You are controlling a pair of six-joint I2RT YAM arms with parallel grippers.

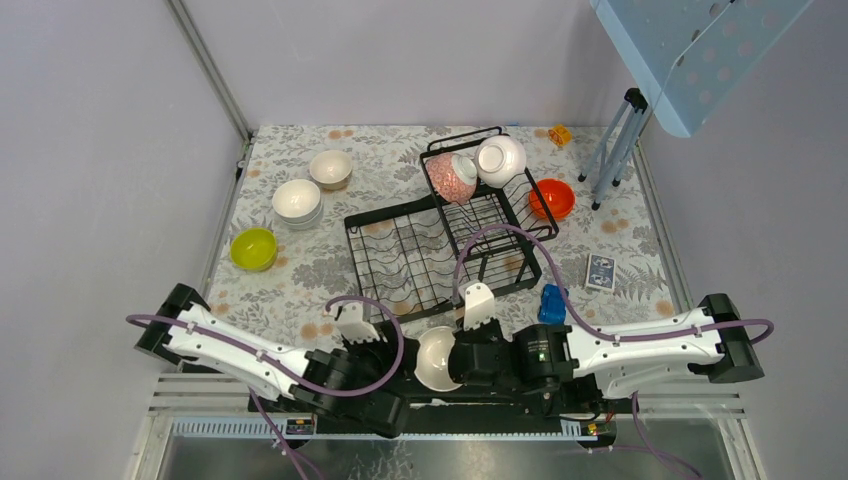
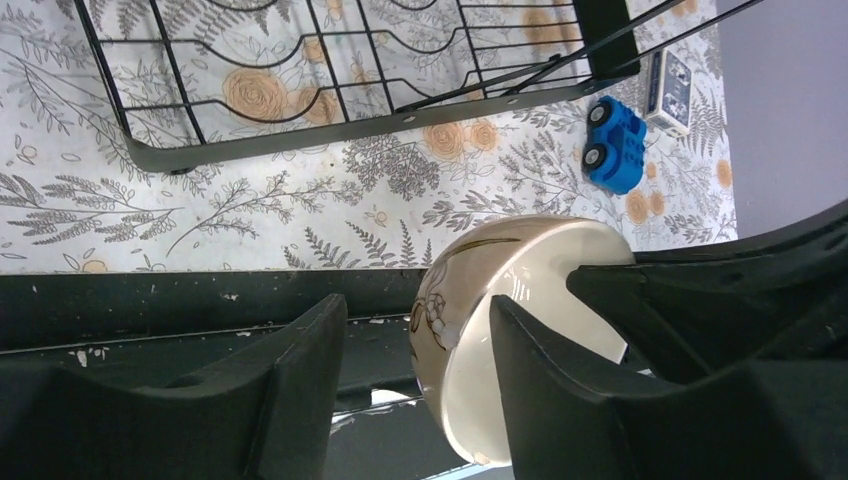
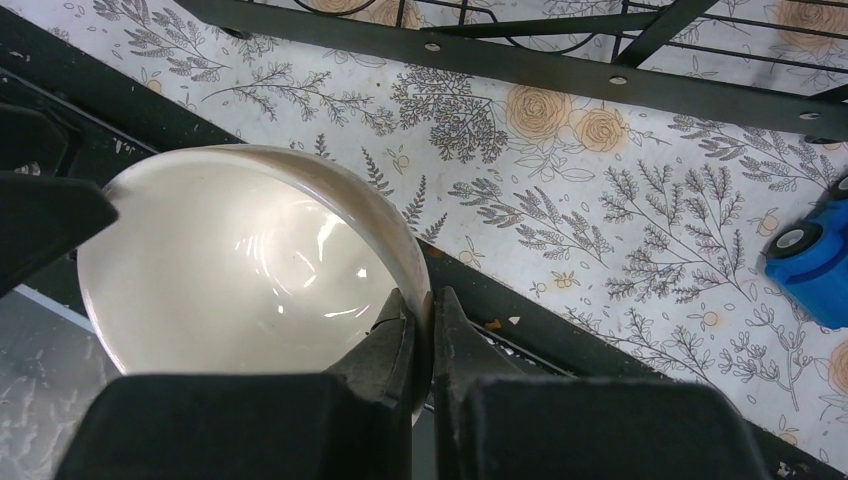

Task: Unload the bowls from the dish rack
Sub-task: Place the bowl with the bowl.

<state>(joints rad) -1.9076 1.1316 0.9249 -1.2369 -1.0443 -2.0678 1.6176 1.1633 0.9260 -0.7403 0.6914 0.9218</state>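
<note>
Item: cream bowl (image 3: 250, 270), out of dish rack (image 1: 400, 250), hanging at table (image 1: 300, 290) near edge. R hand (image 3: 420, 305) pinching rim tight; L hand (image 2: 415, 305) half-open, straddling bowl, not gripping. Advising: L closing squarely before R releasing.

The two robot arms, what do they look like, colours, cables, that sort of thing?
Both the left arm and right arm have white shells with black joints and bases. A purple cable loops along each. The left gripper and right gripper have chunky matte black fingers.
</note>
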